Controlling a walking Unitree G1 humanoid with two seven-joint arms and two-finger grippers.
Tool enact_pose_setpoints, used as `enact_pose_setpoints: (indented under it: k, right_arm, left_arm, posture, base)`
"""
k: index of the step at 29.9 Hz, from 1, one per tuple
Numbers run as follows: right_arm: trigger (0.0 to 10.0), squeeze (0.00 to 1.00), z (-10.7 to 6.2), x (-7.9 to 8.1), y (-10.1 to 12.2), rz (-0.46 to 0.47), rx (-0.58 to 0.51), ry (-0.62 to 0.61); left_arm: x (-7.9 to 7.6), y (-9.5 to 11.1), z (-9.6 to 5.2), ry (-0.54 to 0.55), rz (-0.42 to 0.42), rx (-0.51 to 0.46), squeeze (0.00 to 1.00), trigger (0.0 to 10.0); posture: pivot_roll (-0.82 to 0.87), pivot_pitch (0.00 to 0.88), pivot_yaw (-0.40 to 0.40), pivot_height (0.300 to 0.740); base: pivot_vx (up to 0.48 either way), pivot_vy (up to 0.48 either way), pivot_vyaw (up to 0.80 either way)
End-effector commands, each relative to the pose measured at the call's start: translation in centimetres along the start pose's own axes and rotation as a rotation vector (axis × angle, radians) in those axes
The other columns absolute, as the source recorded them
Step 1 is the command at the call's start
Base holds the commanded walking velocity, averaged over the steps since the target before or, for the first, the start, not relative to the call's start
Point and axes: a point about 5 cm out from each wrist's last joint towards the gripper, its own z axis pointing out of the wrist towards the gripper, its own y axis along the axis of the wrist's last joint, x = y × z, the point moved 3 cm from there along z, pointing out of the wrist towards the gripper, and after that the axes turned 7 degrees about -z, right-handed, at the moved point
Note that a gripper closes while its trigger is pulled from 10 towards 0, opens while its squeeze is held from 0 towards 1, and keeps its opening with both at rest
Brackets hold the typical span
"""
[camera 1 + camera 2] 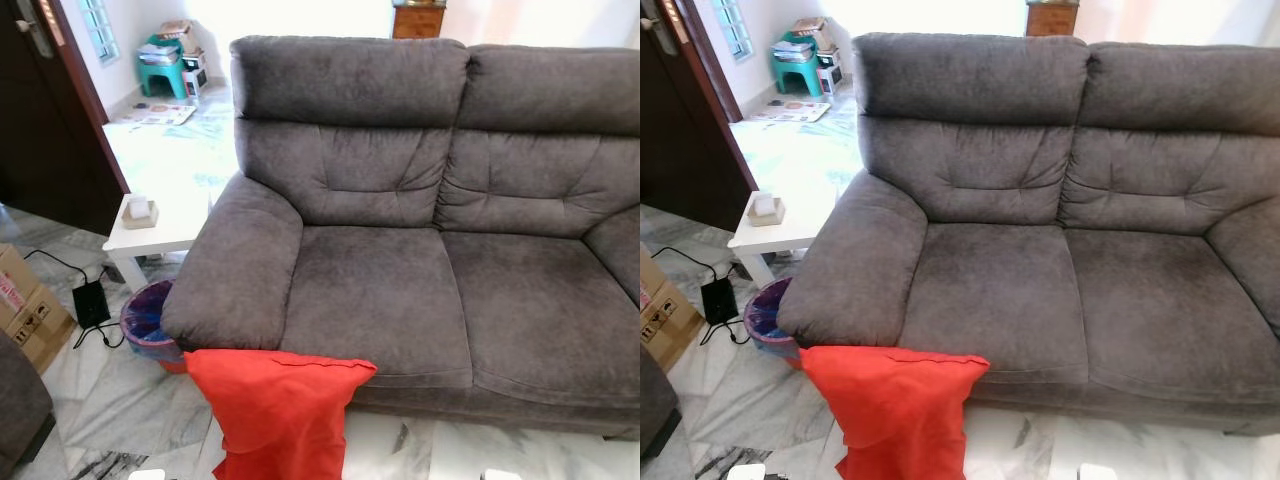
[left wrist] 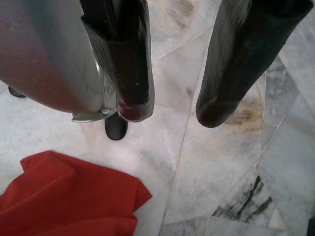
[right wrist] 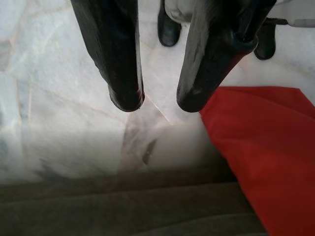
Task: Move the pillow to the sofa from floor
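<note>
The red pillow (image 1: 275,415) leans against the front of the grey sofa (image 1: 440,200), its top edge resting at the seat lip by the sofa's left armrest, its lower part hanging down toward the marble floor (image 2: 221,172). So it's propped up, not on the seat yet.

Both arms hang low. Left pincer (image 2: 170,110) points at bare floor w/ its fingers apart, nothing between them; a corner of the pillow lies just beside it. Right pincer (image 3: 160,101) is also spread, empty, aimed at the floor near the sofa's base, w/ the red fabric just to one side of its fingers.

Handling, by my read: the pillow looks soft, light, floppy. The cover creases and drapes, so there's not much stuffing tension. It'll sag if taken by one corner, and the smooth fabric may slip through a thin pinch. Best bet is prob. a grip on each side edge, or a deep bite near the top seam where cloth bunches, then lift and tip it over the seat lip. It isn't fragile, so no harm if it drops.

To the sofa's left: a white side bench (image 1: 165,225) w/ a small box on it, a bin (image 1: 145,320) by the armrest, a cardboard box (image 1: 25,305).
</note>
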Motion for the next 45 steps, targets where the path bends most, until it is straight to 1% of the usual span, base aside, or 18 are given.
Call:
enact_pose_setpoints:
  k: [1, 6, 16, 36, 37, 38, 39, 40, 41, 42, 43, 45]
  right_arm:
    - [10.0, 0.00, -0.2, 0.1, -0.8, 0.033, 0.029, -0.011]
    - [10.0, 0.00, -0.1, 0.3, -0.8, 0.029, 0.032, 0.000]
    - [10.0, 0.00, -0.2, 0.7, -1.2, 0.060, 0.050, -0.007]
    - [10.0, 0.00, 0.0, 1.2, -1.1, 0.086, 0.062, 0.000]
    - [10.0, 0.00, 0.2, 1.4, -0.4, 0.091, 0.032, 0.006]
    - [10.0, 0.00, 0.2, 1.4, -0.4, 0.091, 0.032, 0.006]
    - [10.0, 0.00, 0.4, 1.6, 0.6, 0.094, -0.003, 0.017]
    - [10.0, 0.00, 0.5, 1.8, 1.1, 0.090, -0.018, 0.022]
    - [10.0, 0.00, 0.8, 1.9, 2.3, 0.081, -0.056, 0.030]
    - [10.0, 0.00, 0.8, 2.0, 2.5, 0.080, -0.065, 0.032]
    - [10.0, 0.00, 1.0, 1.9, 4.2, 0.084, -0.126, 0.037]
    - [10.0, 0.00, 1.2, 1.9, 5.9, 0.089, -0.192, 0.046]
  left_arm:
    - [0.3, -0.9, -0.1, 0.005, 0.008, 0.035, 0.00, 10.0]
    - [0.3, -0.8, -0.1, 0.005, 0.008, 0.033, 0.00, 10.0]
    - [0.4, -0.8, -0.1, 0.006, 0.006, 0.033, 0.00, 10.0]
    - [0.5, -0.7, -0.2, 0.000, 0.003, 0.025, 0.00, 10.0]
    - [0.4, -0.5, -0.2, -0.009, -0.009, 0.002, 0.00, 10.0]
    - [0.4, -0.5, -0.2, -0.009, -0.009, 0.002, 0.00, 10.0]
    - [0.2, -0.2, -0.2, -0.021, -0.030, -0.031, 0.00, 10.0]
    - [0.2, 0.0, -0.2, -0.029, -0.040, -0.048, 0.00, 10.0]
    - [0.0, 0.4, -0.3, -0.048, -0.048, -0.083, 0.00, 10.0]
    - [-0.1, 0.5, -0.3, -0.052, -0.049, -0.090, 0.00, 10.0]
    - [-0.3, 0.9, -0.3, -0.063, -0.035, -0.130, 0.00, 10.0]
    - [-0.4, 1.4, -0.4, -0.072, -0.014, -0.170, 0.00, 10.0]
  posture:
    - [0.04, 0.042, 0.017, 0.740]
    - [0.03, 0.059, 0.017, 0.740]
    - [0.05, 0.079, 0.019, 0.740]
    - [0.06, 0.085, 0.022, 0.740]
    - [0.06, 0.087, 0.020, 0.740]
    - [0.06, 0.087, 0.020, 0.740]
    - [0.05, 0.088, 0.018, 0.740]
    - [0.05, 0.088, 0.015, 0.740]
    - [0.04, 0.089, 0.012, 0.740]
    - [0.04, 0.089, 0.012, 0.740]
    - [0.06, 0.087, 0.006, 0.740]
    - [0.06, 0.084, 0.006, 0.740]
  base:
    - [0.000, 0.386, 0.00]
    - [0.000, 0.386, 0.00]
    - [0.000, 0.389, 0.00]
    - [0.000, 0.385, 0.00]
    - [0.000, 0.000, 0.00]
    - [0.000, 0.000, 0.00]
    - [0.000, 0.000, 0.00]
    - [0.000, 0.000, 0.00]
    - [0.000, 0.000, 0.00]
    - [0.000, 0.000, 0.00]
    - [0.000, 0.000, 0.00]
    - [0.000, 0.000, 0.00]
